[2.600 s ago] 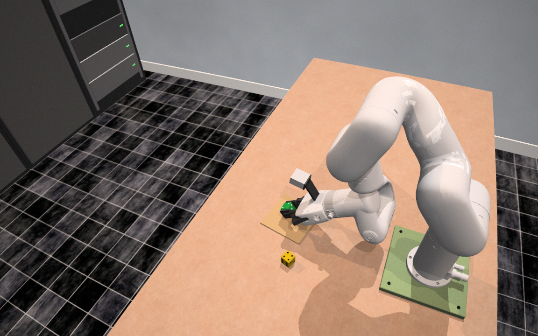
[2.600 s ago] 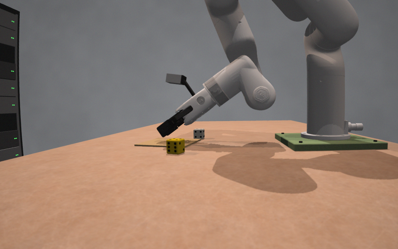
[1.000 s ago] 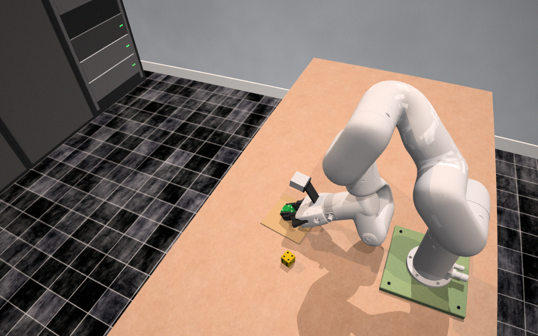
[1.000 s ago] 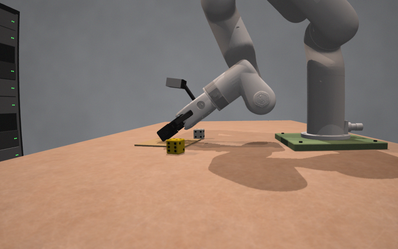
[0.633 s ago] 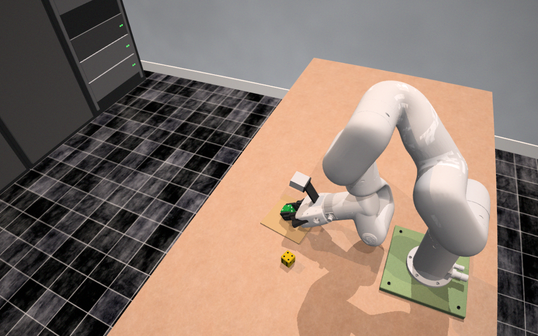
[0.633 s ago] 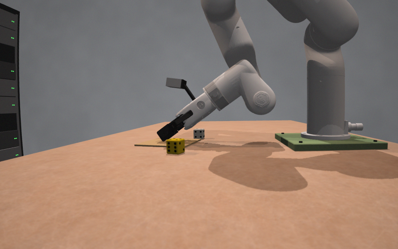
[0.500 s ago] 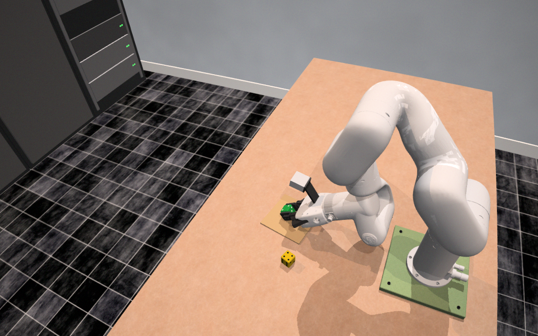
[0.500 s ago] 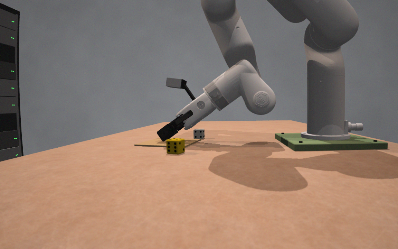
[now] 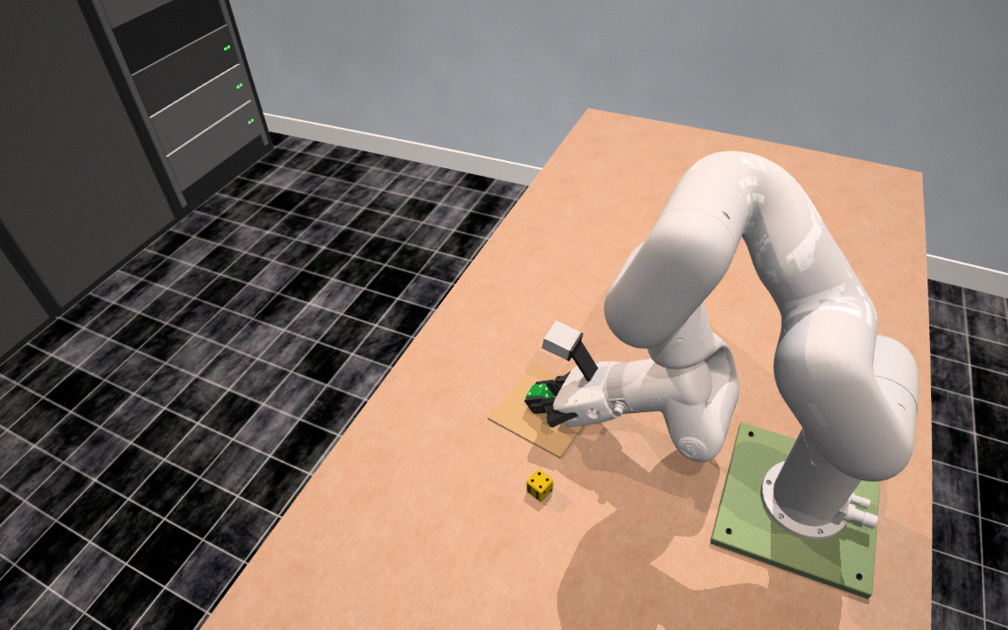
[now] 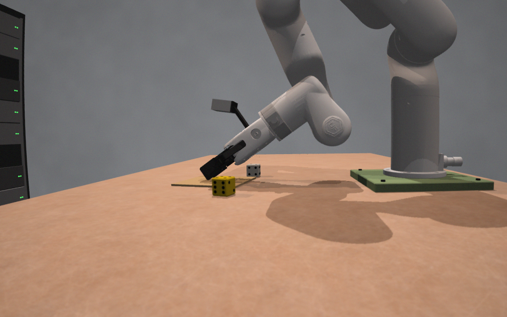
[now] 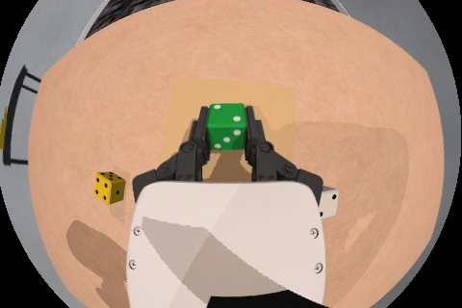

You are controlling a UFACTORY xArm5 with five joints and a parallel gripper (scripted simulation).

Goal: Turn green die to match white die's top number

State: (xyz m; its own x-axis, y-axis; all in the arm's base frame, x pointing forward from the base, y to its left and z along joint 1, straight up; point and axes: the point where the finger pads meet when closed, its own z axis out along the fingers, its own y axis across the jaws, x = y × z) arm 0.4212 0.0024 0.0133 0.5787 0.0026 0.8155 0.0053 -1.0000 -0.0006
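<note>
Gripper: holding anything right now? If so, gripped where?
Yes. The gripper is shut on the green die, one finger on each of two opposite side faces, over the mat.
</note>
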